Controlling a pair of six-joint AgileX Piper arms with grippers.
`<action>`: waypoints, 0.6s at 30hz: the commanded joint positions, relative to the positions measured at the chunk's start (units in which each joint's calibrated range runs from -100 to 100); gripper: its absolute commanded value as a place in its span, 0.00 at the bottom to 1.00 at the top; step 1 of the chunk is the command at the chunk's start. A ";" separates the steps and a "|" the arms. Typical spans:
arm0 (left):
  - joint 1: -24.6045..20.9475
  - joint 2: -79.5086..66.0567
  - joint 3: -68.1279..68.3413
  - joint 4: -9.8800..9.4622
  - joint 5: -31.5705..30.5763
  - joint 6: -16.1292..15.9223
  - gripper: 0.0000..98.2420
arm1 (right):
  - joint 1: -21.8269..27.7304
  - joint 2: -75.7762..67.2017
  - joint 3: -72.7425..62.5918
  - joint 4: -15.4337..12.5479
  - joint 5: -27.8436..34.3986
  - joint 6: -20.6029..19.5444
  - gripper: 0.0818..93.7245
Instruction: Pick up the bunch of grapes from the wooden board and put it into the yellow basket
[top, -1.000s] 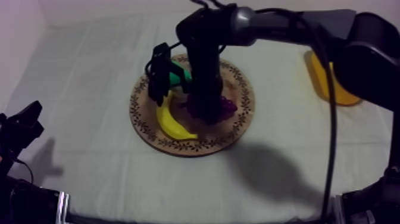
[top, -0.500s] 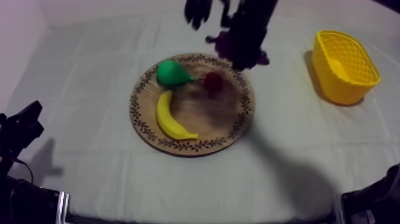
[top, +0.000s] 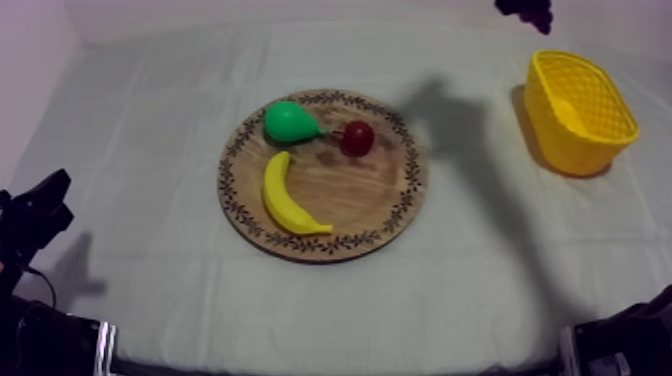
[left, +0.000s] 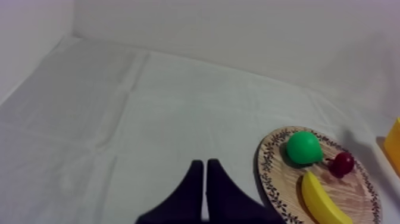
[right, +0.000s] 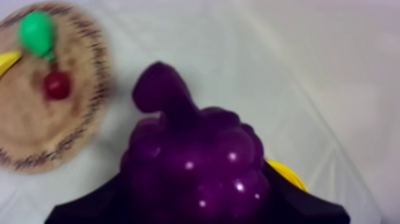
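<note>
A purple bunch of grapes (right: 196, 158) hangs in the air with my right gripper (right: 196, 210) shut on it, its black fingers (right: 309, 207) showing on both sides. In the top view the grapes (top: 525, 10) are high at the far edge, just behind and left of the yellow basket (top: 580, 112). A strip of the basket (right: 287, 173) peeks out beneath the bunch. The round wooden board (top: 390, 205) lies mid-table. My left gripper (left: 204, 189) is shut on nothing, its fingers together as a narrow wedge, resting low at the left (top: 38, 212).
On the board lie a green pear (top: 290, 121), a small red fruit (top: 357, 138) and a banana (top: 287, 198). From the left wrist I see the board (left: 271, 173), the pear (left: 303, 147) and the basket's edge (left: 394, 140).
My right arm has lifted the grapes off the board and carried them up and to the far right, toward the basket. The left arm has not moved.
</note>
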 joint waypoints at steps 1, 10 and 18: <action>0.00 0.00 -0.03 -0.03 -0.05 0.01 0.00 | 4.70 0.01 0.11 0.26 -2.32 -1.07 0.38; 0.00 0.00 -0.03 -0.03 -0.05 0.01 0.00 | 13.52 1.79 3.26 1.18 -10.94 -4.82 0.39; 0.00 0.00 -0.03 -0.03 -0.05 0.01 0.00 | 17.97 8.35 3.52 1.81 -9.56 -8.29 0.39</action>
